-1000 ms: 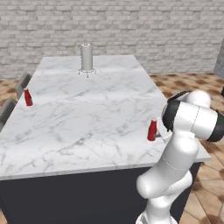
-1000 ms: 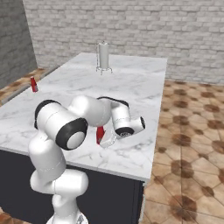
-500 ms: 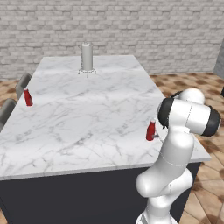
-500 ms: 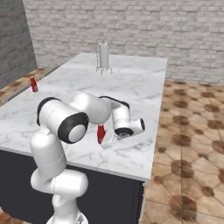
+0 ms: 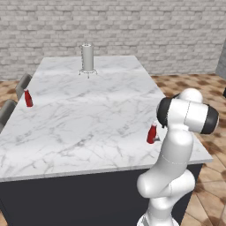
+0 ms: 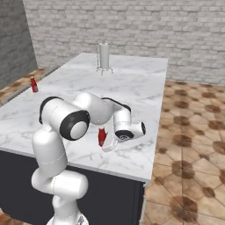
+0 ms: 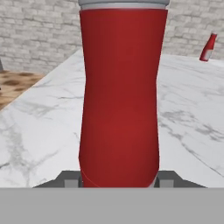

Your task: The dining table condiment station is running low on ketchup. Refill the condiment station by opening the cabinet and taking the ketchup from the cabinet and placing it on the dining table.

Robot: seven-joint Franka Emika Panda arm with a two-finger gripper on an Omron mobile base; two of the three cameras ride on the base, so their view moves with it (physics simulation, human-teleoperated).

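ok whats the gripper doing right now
Gripper: shut on the ketchup, bottle upright at the dining table edge.

A grey-white brick wall (image 5: 132, 26) runs behind the room. The floor (image 6: 193, 145) is brown patterned tile. Two grey chair backs (image 5: 20, 86) stand at the left side in the left base view. A darker wall (image 6: 13, 39) closes the left in the right base view.

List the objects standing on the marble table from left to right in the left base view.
Small red bottle at the table's left edge → tall grey upright cylinder at the far end → red squeeze ketchup bottle beside the white arm.
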